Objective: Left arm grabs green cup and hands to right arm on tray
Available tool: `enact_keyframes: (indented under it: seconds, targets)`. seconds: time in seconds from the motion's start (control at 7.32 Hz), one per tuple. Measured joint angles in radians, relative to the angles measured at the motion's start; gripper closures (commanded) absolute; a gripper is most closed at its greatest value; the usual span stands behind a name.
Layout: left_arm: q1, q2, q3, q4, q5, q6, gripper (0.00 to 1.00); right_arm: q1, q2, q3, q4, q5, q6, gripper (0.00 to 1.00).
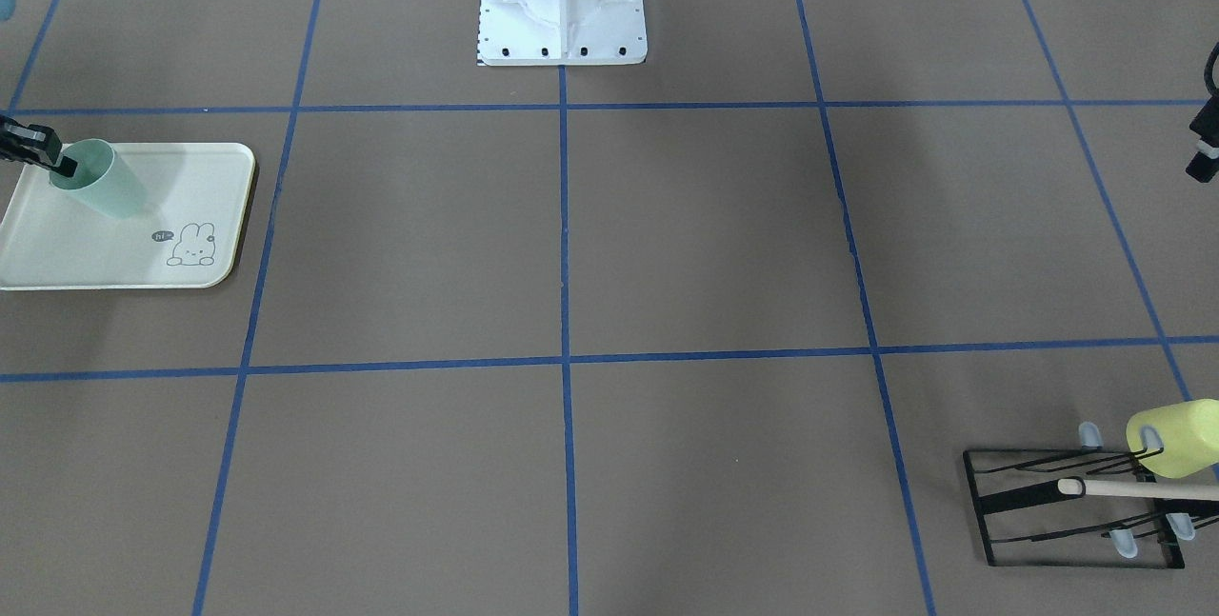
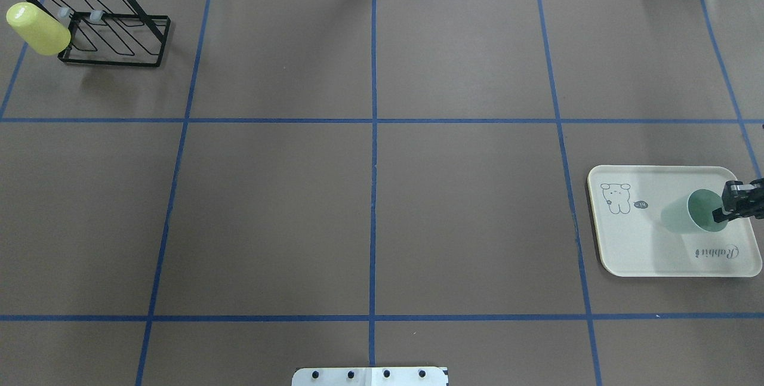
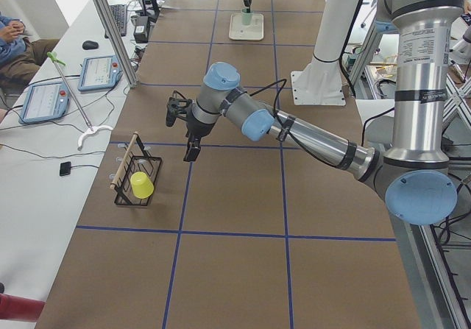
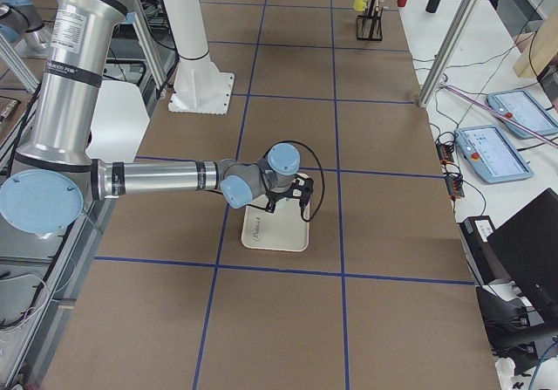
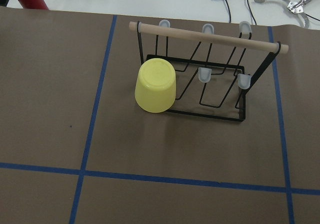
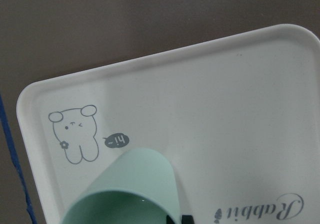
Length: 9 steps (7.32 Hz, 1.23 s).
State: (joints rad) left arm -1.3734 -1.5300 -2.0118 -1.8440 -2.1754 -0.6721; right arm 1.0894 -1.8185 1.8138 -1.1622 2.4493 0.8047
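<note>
- Green cup (image 2: 686, 217) was over the tray (image 2: 644, 249), at the tray's end nearest the table's right edge, just beside the "Rabbit" script. The bunny drawing was at the opp. end.
- Cup's long axis ran approx. vertical: mouth up, base down toward the tray. The overhead cam looked partly into the open mouth.
- The fixed views showed a slight lean. Couldn't tell if that was true tilt or just perspective.
- Couldn't tell whether the base touched the tray floor or hung just above it.
- Right gripper (image 2: 720, 214) was clamped on the cup's rim, on the side away from the bunny. Fingers looked to straddle the lip, as far as the views showed.
- Right arm (image 4: 157, 179) stretched low and near level over the table (image 2: 465, 207) to reach the tray.
- Tray lay flat on the robot's right side of the table, long side running across it.
- Left gripper (image 3: 193, 151) hung above the table w/ fingers pointing down, well apart from cup and tray. Couldn't tell whether the fingers were apart or together.
- Left arm (image 3: 309, 134) reached out toward the black wire rack (image 2: 119, 40) at the table's far left corner.
- Yellow-green cup (image 2: 37, 29) sat upside down and tilted on a prong at the rack's outer end.
</note>
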Motion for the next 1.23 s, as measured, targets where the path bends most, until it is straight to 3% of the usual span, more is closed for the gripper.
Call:
enact_keyframes:
  seconds: [0.27,0.55,0.68,1.23]
  targets:
    - [0.000,-0.001,-0.004,0.003,-0.028,-0.007,0.00,-0.016,0.007,-0.002,-0.050,-0.016,-0.031,1.00]
    - [-0.001,-0.004,-0.006,0.002,-0.045,-0.009,0.00,-0.024,0.010,-0.007,-0.058,-0.023,-0.038,0.70]
    - [0.000,-0.006,-0.007,0.002,-0.051,-0.010,0.00,-0.025,0.010,-0.009,-0.059,-0.025,-0.039,0.01]
    - [0.000,-0.013,-0.007,0.002,-0.056,-0.010,0.00,0.013,0.009,0.034,-0.059,-0.027,-0.042,0.00]
